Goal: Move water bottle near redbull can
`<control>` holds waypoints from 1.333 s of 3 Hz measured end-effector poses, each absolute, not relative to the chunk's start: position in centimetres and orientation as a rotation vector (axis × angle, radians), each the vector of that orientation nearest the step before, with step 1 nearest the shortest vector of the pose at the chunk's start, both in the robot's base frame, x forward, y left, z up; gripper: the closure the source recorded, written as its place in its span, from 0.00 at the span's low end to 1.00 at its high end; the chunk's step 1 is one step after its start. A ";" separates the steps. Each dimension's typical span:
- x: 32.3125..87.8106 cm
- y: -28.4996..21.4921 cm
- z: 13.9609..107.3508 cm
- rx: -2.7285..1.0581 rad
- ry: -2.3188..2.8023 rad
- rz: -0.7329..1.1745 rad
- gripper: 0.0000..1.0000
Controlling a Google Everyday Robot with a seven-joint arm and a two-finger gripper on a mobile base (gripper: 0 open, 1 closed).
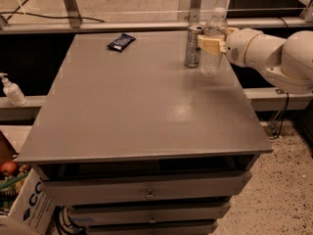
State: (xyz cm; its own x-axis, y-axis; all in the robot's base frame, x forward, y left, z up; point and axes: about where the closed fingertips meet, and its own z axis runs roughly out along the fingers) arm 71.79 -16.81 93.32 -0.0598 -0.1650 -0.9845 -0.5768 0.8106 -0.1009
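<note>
Closely paired: the water bottle (211, 62) is held upright at the table's (146, 111) one o'clock corner, pinched at its middle by the gripper (211, 44).
The redbull can (192, 45) is seen just beside it at nine o'clock; the arm (274, 53) is seen entering from three o'clock. The far finger is hidden behind the bottle, and whether the base is set down cannot be told.
</note>
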 end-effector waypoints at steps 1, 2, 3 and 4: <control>72.6 -16.8 92.2 -0.616 1.622 0.376 1.00; 73.1 -16.4 91.4 -0.625 1.619 0.386 1.00; 73.2 -16.3 90.9 -0.631 1.622 0.395 0.84; 73.3 -16.4 90.9 -0.631 1.623 0.395 0.60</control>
State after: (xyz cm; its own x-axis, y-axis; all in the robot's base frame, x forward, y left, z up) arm 73.27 -16.37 90.91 -0.0618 -0.1736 -0.9829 -0.6058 0.7891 -0.1013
